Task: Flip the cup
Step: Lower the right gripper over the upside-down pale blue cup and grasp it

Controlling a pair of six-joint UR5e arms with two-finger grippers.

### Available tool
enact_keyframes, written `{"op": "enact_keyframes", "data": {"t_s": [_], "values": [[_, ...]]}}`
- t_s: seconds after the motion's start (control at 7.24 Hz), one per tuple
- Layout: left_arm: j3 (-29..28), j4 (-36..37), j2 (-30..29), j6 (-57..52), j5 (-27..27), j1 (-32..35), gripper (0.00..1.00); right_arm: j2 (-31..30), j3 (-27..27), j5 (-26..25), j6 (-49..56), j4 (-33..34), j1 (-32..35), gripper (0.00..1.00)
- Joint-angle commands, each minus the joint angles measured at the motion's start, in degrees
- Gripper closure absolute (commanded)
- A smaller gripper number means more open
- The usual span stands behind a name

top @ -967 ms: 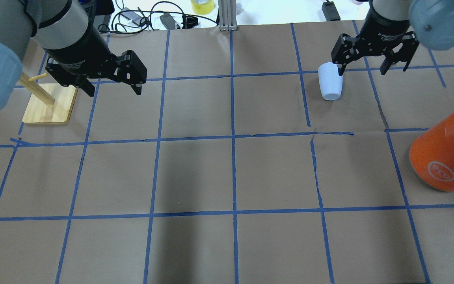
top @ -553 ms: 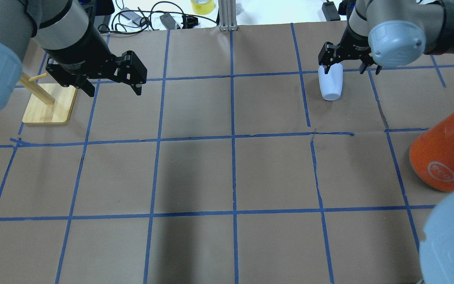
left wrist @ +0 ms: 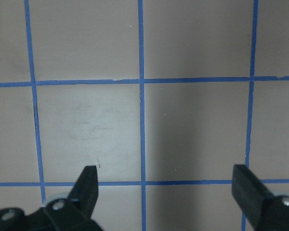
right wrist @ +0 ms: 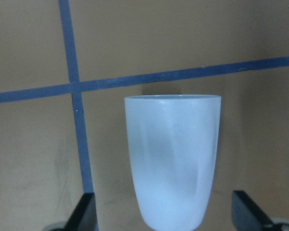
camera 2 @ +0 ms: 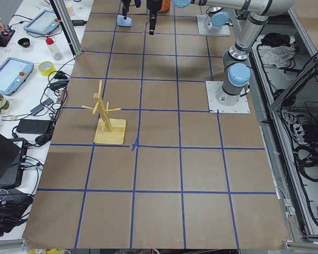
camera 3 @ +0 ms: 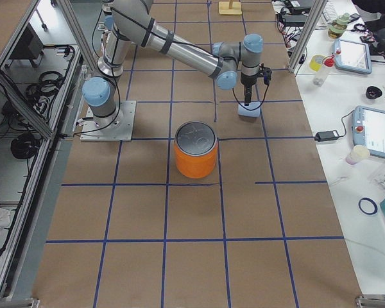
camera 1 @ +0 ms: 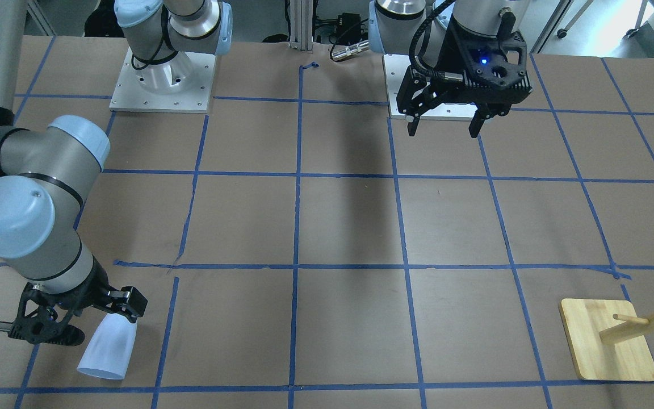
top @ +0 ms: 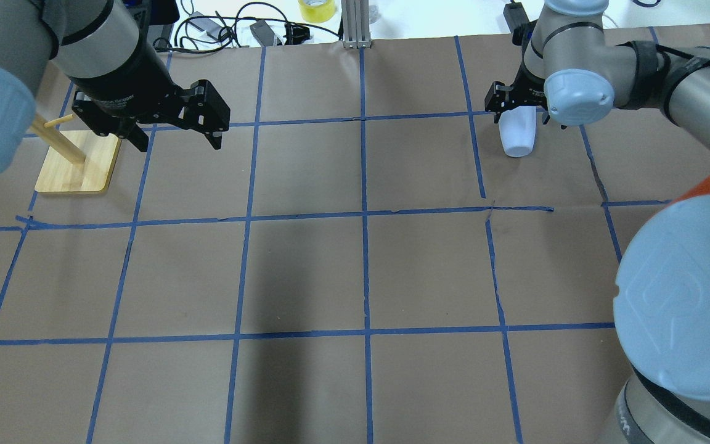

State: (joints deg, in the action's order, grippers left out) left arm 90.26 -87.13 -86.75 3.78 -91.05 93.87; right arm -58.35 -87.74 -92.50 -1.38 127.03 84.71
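The cup [top: 517, 137] is a pale blue-white tumbler. It seems to lie on its side on the brown paper at the far right, wide rim pointing away from the robot's base. It also shows in the front-facing view [camera 1: 105, 352] and the right wrist view [right wrist: 172, 159]. My right gripper [top: 518, 111] is open above the cup, fingers [right wrist: 84, 214] apart from its sides. My left gripper [top: 177, 140] is open and empty above the table at the far left; below it the left wrist view shows only paper and tape lines.
A wooden peg stand [top: 77, 169] sits just left of my left gripper. A large orange can [camera 3: 196, 151] with a silver top stands near the cup, on the robot's side of it. My right elbow [top: 681, 296] hides most of it in the overhead view. Cables lie beyond the far edge.
My right arm has swung round. Its gripper moved left and down over the cup and is now still above it. The elbow now covers the orange can. The left arm has not moved.
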Motion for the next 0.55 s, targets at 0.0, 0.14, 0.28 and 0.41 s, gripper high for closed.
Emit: {"op": "enact_keyframes", "data": {"t_s": [0.0,0.14,0.28,0.41], "values": [[0.00,0.03,0.00,0.00,0.00,0.00,0.00,3.93,0.29,-0.05,-0.11,3.92,-0.60,0.00],[0.09,0.03,0.00,0.00,0.00,0.00,0.00,4.90,0.29,-0.14,-0.02,4.89,-0.86,0.00],[0.00,0.03,0.00,0.00,0.00,0.00,0.00,5.35,0.29,-0.14,-0.02,4.98,-1.21,0.00],[0.09,0.03,0.00,0.00,0.00,0.00,0.00,5.79,0.21,-0.14,-0.02,4.98,-1.22,0.14]]}}
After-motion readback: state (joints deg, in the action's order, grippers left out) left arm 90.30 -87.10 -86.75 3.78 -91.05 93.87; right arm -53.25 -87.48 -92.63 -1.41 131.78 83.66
